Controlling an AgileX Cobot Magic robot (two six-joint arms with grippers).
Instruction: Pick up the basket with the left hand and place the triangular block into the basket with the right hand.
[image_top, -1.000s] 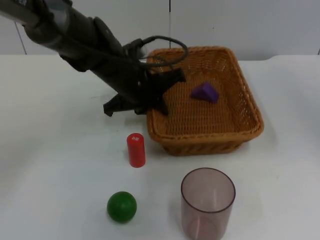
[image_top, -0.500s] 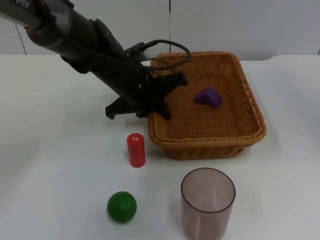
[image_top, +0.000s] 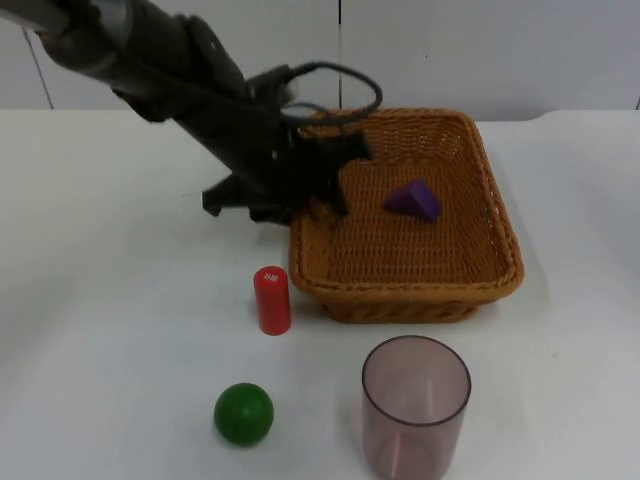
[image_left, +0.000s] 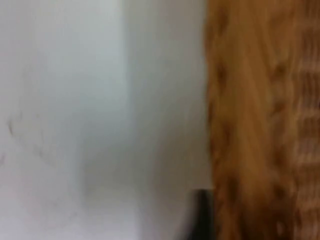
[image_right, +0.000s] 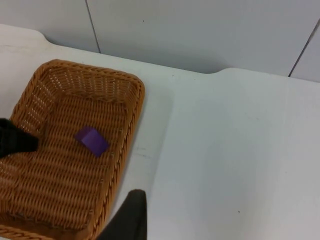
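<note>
Letting go of the wicker basket (image_top: 405, 275) at its left rim, my left gripper (image_top: 318, 180) is opening; the purple triangular block (image_top: 413, 200) is lying inside. The right gripper (image_right: 131, 220) is waiting, grip unreadable.

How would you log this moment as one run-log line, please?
left gripper: releasing basket rim | right gripper: waiting above table | purple block: inside basket

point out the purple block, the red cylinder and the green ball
purple block (image_top: 413, 200), top view, its upper face
red cylinder (image_top: 272, 299), top view, mid side
green ball (image_top: 243, 413), top view, its centre
</note>
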